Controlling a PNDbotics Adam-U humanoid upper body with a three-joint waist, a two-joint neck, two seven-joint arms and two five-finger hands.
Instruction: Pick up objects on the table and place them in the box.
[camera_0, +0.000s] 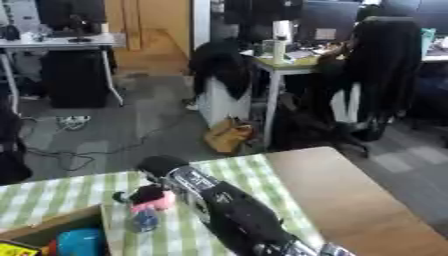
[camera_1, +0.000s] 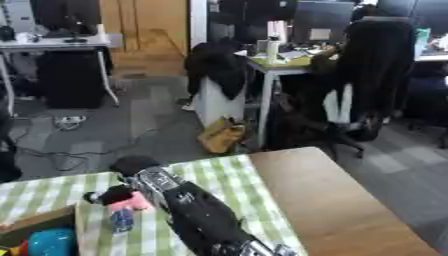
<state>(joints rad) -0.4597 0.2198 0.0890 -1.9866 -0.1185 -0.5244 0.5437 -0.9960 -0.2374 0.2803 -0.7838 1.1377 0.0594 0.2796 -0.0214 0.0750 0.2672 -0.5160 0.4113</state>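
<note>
Inside box (camera_0: 61, 220): blue, yellow and red objects.

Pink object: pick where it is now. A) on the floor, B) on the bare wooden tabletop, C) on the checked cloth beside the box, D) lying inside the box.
C: the pink object sits on the green checked cloth, just right of the box.
</note>
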